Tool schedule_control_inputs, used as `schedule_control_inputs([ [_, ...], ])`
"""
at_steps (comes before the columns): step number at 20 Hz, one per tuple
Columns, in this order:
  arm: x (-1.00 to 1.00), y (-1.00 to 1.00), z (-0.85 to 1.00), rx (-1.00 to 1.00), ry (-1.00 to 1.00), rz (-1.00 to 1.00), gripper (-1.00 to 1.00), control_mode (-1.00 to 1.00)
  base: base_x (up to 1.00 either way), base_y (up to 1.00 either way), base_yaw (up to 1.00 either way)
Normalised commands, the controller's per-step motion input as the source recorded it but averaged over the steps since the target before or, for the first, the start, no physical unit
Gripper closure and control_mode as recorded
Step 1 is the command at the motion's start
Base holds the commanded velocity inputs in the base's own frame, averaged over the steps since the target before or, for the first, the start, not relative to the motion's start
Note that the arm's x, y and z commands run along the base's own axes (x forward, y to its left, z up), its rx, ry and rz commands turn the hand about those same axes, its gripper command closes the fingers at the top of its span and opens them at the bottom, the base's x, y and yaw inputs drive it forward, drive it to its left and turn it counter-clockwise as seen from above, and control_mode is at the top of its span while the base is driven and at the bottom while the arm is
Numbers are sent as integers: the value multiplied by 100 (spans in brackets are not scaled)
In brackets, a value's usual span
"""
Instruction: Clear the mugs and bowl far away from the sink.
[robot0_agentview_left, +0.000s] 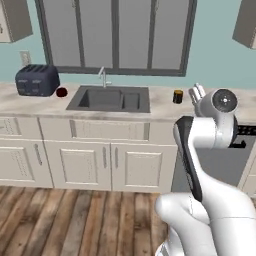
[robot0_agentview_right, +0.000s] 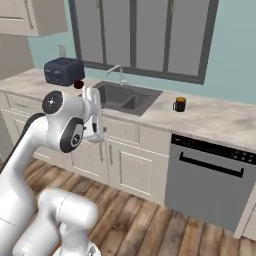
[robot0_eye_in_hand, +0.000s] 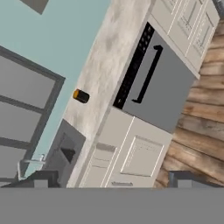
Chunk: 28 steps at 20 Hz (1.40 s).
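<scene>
Progress: none done | orange mug (robot0_agentview_right: 179, 104) on desk (robot0_agentview_right: 215, 117) right of sink (robot0_agentview_right: 122, 97); red mug (robot0_agentview_left: 61, 92) left, beside toaster (robot0_agentview_left: 36, 80) | tool (robot0_agentview_left: 197, 93) wide, empty, raised off the desk

No readable text, label, brand, number or sign appears anywhere

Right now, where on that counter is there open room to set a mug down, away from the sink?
The widest bare stretch runs right of the orange mug, over the dishwasher. A smaller bare strip lies between the sink and that mug. Left of the sink is crowded: the toaster and maroon mug sit close together.
</scene>
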Motion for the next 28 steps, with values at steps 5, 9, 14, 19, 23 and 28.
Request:
schedule_control_inputs([
  [5,0,0,0,0,0,0,-100,100,100,-62,15],
  [9,0,0,0,0,0,0,-100,100,90,-90,1],
  [14,0,0,0,0,0,0,-100,100,62,-77,-1],
  [19,12,0,-1,0,0,2,-100,-100,39,-3,4],
  [23,79,19,-24,-9,1,15,-100,-100,0,0,0],
  [28,69,52,-50,-32,15,17,-100,-100,0,0,0],
])
